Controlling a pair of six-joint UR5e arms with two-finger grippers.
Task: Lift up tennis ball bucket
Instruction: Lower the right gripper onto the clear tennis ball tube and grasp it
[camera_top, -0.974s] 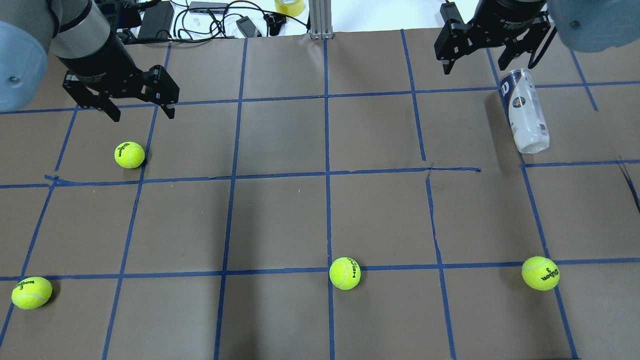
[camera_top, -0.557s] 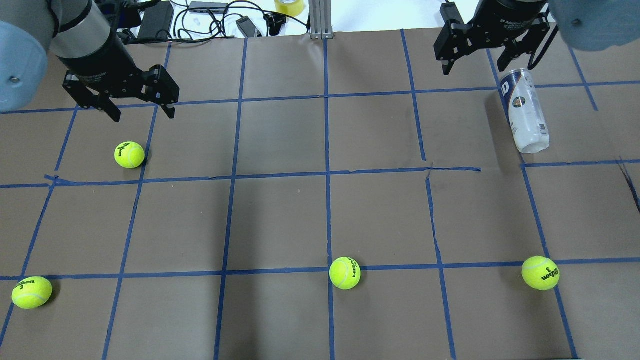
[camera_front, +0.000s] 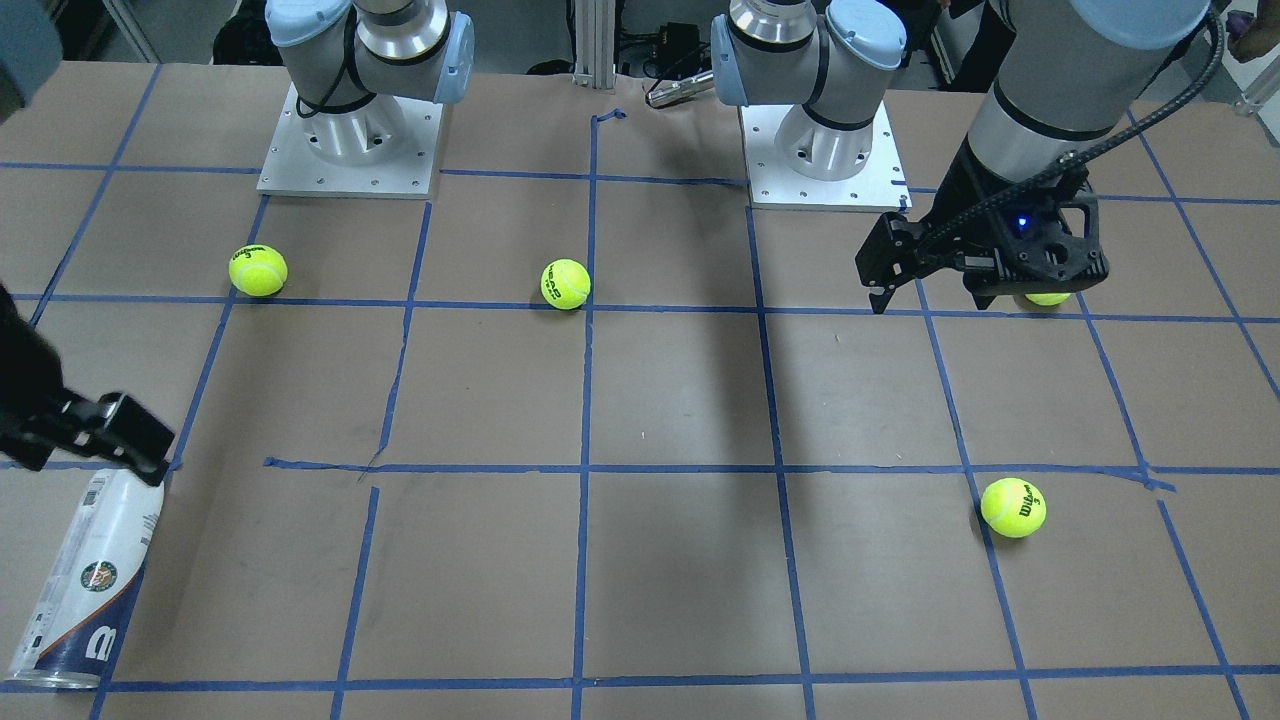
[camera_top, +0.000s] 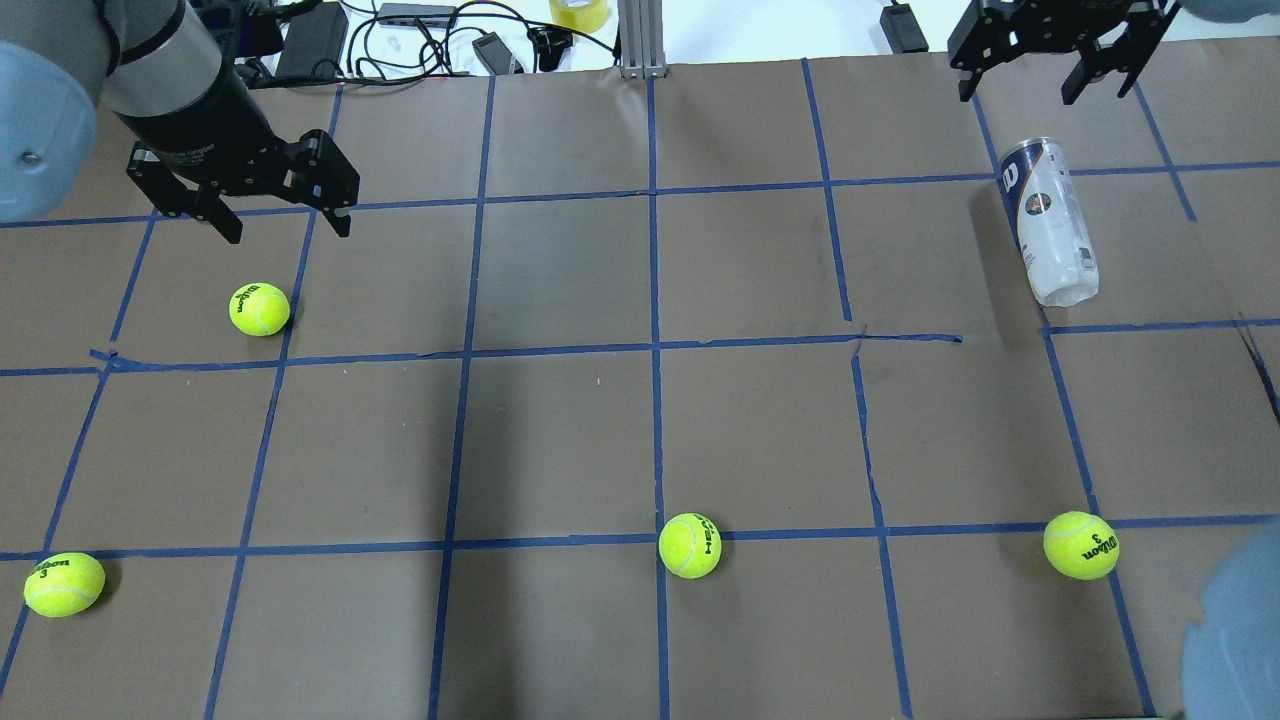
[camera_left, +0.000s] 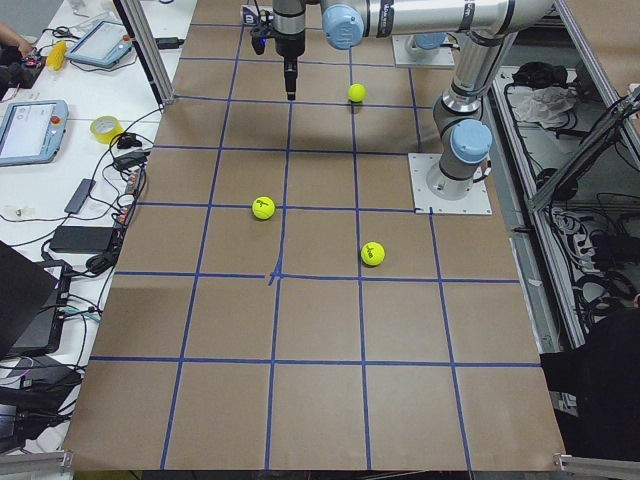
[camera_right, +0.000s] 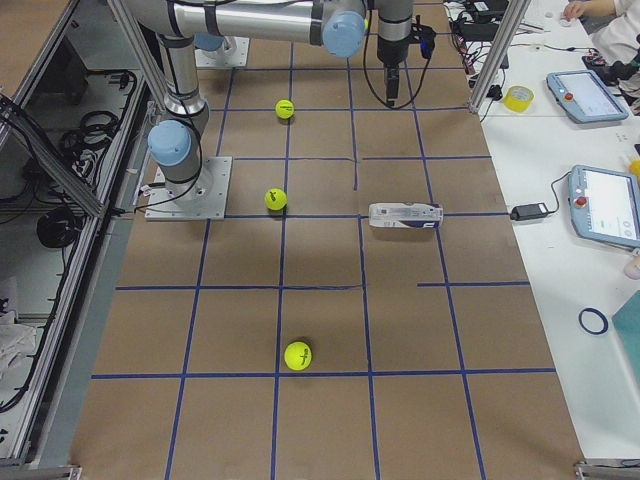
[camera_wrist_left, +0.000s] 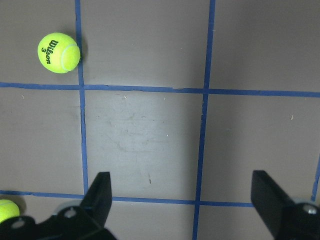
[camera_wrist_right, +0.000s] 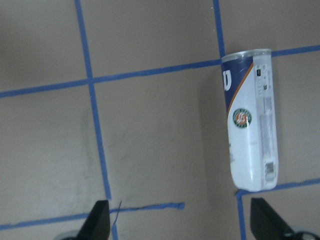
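With my right gripper (camera_top: 1015, 97) gaping wide, I fear the clear, white-and-navy plastic tennis ball bucket (camera_top: 1050, 225), lying flat, rolls away if pinched off-centre.

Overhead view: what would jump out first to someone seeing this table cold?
The tennis ball bucket lies on its side at the table's far right, untouched, with the open right pincer hanging above, clear of it. Four yellow tennis balls dot the blue-taped grid, one close to the open left pincer at far left.
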